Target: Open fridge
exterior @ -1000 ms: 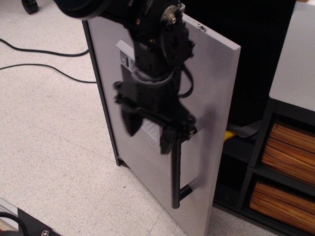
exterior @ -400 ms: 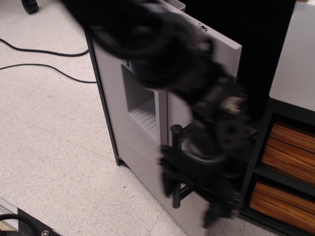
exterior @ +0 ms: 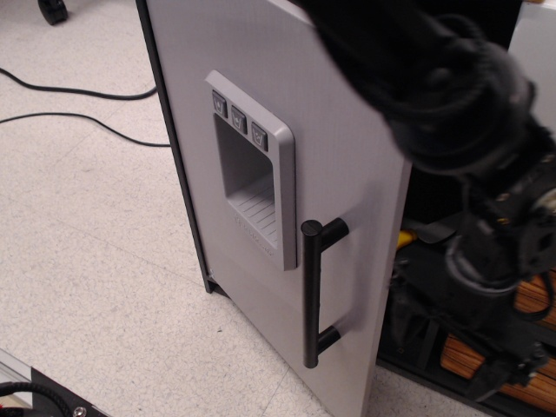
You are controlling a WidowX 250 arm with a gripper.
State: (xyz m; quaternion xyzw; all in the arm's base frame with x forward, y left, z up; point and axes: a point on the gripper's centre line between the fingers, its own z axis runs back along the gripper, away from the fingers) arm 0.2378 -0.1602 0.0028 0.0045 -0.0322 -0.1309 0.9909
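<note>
Fridge (exterior: 347, 174) door matte grey, black cylindrical handle (exterior: 311, 295); blurred gripper (exterior: 499, 369), opening indiscernible.

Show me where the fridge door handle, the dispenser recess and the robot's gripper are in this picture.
fridge door handle (exterior: 312, 295), main camera view, middle of the vertical black bar.
dispenser recess (exterior: 246, 178), main camera view, inside the moulded hollow.
gripper (exterior: 508, 369), main camera view, blurred black end at lower right; jaw state unclear.
</note>
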